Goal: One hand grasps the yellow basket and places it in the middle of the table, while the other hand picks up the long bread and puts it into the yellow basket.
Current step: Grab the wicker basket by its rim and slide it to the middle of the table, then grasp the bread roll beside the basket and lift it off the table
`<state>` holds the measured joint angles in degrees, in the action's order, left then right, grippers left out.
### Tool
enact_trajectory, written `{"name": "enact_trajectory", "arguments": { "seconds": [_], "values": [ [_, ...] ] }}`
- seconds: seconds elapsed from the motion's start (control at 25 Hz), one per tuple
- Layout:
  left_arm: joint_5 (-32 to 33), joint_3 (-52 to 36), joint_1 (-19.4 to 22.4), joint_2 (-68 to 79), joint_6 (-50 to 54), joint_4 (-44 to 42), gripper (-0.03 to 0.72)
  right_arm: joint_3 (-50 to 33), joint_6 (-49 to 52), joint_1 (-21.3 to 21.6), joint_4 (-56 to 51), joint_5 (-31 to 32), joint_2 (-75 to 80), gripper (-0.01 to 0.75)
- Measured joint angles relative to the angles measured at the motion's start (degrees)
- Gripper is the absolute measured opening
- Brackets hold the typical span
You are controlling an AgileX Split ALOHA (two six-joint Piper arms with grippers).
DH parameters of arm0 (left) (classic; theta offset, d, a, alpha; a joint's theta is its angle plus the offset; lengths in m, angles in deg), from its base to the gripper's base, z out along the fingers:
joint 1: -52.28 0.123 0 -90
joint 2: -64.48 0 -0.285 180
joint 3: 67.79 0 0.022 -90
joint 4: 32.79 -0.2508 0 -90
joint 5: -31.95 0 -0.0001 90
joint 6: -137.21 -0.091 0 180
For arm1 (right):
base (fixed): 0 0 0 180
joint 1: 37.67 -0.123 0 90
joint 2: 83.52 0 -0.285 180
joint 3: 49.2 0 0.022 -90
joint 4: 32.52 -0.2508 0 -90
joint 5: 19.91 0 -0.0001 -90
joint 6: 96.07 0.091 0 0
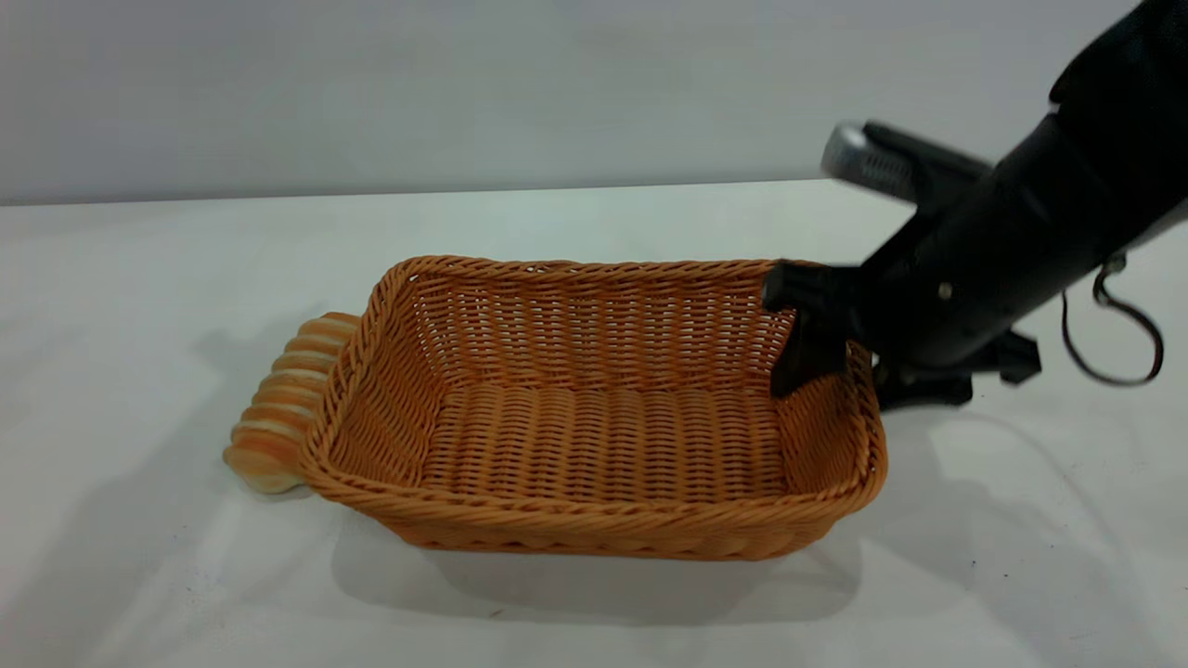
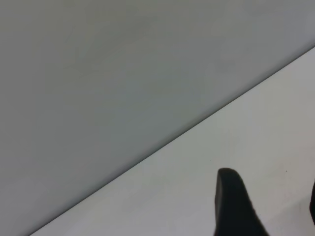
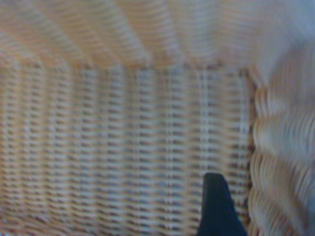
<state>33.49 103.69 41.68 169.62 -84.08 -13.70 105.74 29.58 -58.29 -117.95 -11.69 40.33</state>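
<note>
The yellow basket (image 1: 594, 436) stands empty at the middle of the table (image 1: 594, 223). My right gripper (image 1: 849, 376) straddles its right wall just below the rim and is partly open, one finger inside and one outside. In the right wrist view the inner finger (image 3: 216, 209) lies against the basket's woven wall (image 3: 123, 147). The long bread (image 1: 283, 404) lies on the table against the outside of the basket's left wall. My left gripper (image 2: 273, 211) shows only in the left wrist view, open and empty over bare table.
The table's far edge (image 1: 464, 193) meets a plain grey wall. A loose black cable (image 1: 1128, 334) hangs from the right arm above the table at the far right.
</note>
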Motion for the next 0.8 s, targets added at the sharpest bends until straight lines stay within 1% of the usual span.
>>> {"name": "enact_trajectory", "arguments": {
  "seconds": [0.12, 0.32, 0.56, 0.8],
  "values": [
    [0.0, 0.0, 0.0, 0.0, 0.0, 0.0, 0.449, 0.0, -0.17, 0.65, 0.34, -0.45, -2.07, 0.475],
    [0.11, 0.0, -0.07, 0.0, 0.0, 0.0, 0.449, -1.16, -0.17, 3.9, 2.18, 0.21, -5.62, 0.475],
    [0.56, 0.0, -0.07, 0.0, -0.05, 0.0, 0.449, -3.73, 1.07, 8.02, 8.55, 1.69, -13.51, 0.475],
    [1.86, 0.0, -0.07, 0.0, 0.0, 0.0, 0.449, -8.71, 3.4, 9.08, 16.51, 2.67, -24.35, 0.465]
  ]
}}
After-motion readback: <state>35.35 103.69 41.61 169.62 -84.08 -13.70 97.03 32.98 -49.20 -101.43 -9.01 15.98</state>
